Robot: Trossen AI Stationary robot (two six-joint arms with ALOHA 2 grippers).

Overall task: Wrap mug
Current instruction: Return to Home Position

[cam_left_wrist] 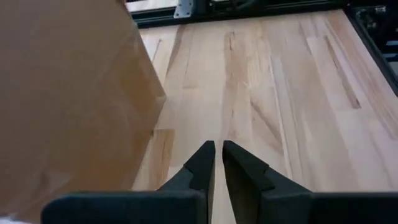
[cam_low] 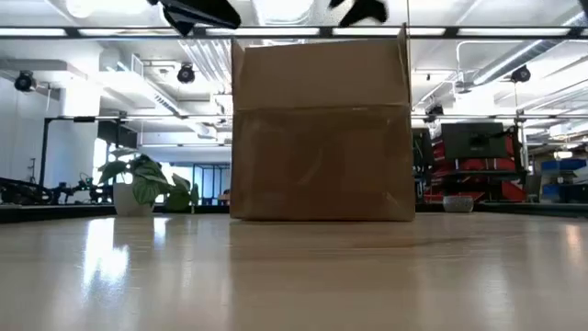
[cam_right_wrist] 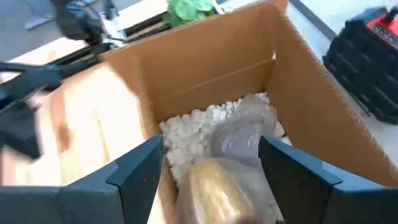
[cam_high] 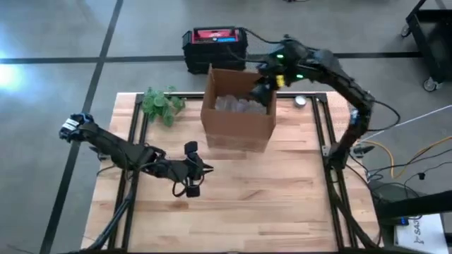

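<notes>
1. You have one cardboard box [cam_high: 238, 116] on the table; all other places below are given from it.
2. You have two grippers: the left gripper [cam_left_wrist: 217, 149] is near the box's front, on the left arm's side, and the right gripper [cam_right_wrist: 211, 149] is over the box's open top.
3. Inside the box you can count two bundles in bubble wrap: one yellow bundle [cam_right_wrist: 208, 186] and one pale bundle [cam_right_wrist: 245, 127].
4. White packing pieces [cam_right_wrist: 186, 134] also lie inside the box, too many to count.
5. One green plant [cam_high: 161, 104] stands beside the box, on the left arm's side.
6. One small round object [cam_high: 301, 101] lies beside the box, on the right arm's side.
7. One black case [cam_high: 214, 46] with a red top sits behind the box, on the floor.
</notes>
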